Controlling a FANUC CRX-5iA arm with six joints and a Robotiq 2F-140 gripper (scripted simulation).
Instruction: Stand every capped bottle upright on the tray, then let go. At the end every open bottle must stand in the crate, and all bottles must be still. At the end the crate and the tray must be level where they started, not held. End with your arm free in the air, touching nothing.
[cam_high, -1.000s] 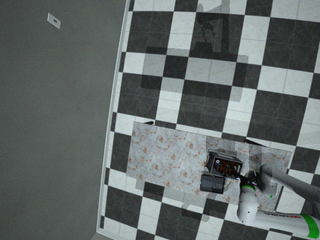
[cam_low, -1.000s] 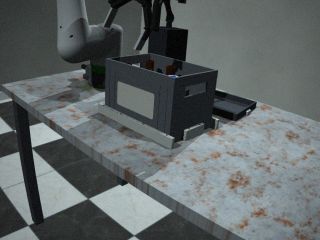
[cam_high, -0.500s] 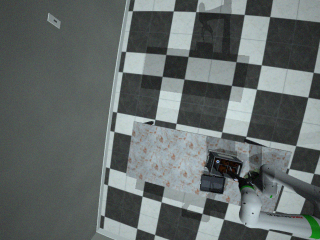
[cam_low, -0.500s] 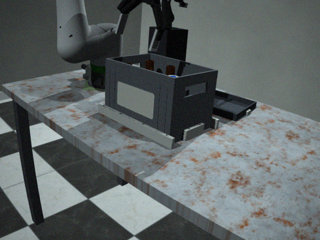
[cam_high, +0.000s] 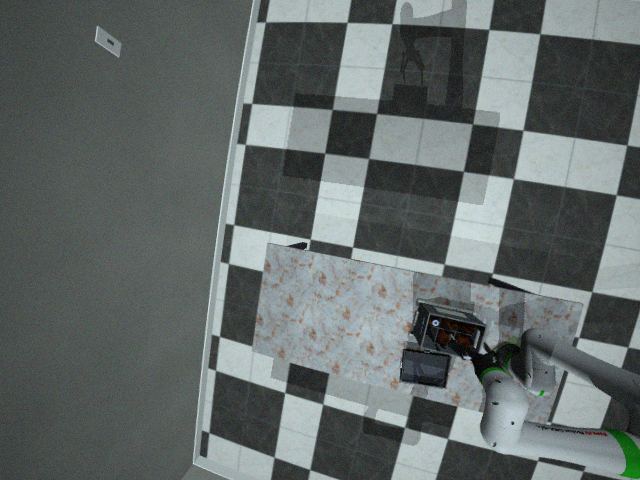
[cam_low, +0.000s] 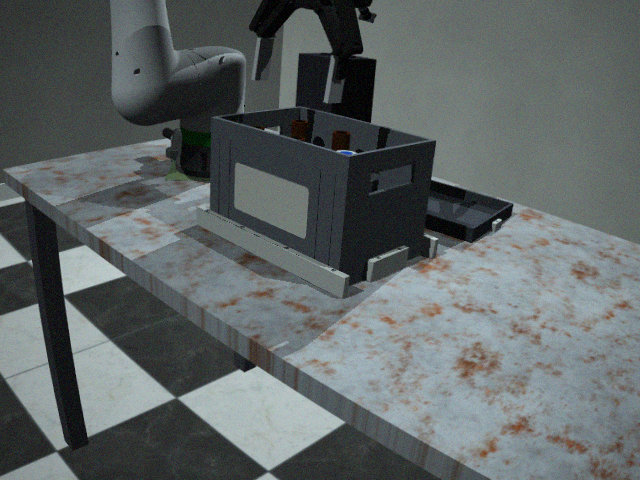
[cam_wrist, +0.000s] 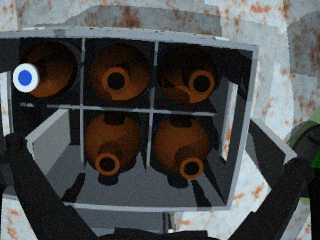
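Inside one crate (cam_wrist: 242, 96), four open bottles, one capped bottle (cam_wrist: 42, 72), claw (cam_low: 298, 66) spread, empty

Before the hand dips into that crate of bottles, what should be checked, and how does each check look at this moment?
1. Hand open and holding nothing: ok.
2. Hand above the crate, not touching it: ok.
3. Capped bottle found, blue cap, in a corner cell: ok.
4. Hand centred over that bottle: not ok; it sits at the wrist view's left edge.
5. Tray beside the crate, nothing seen in it: ok.
6. Four open bottles upright in the crate: ok.
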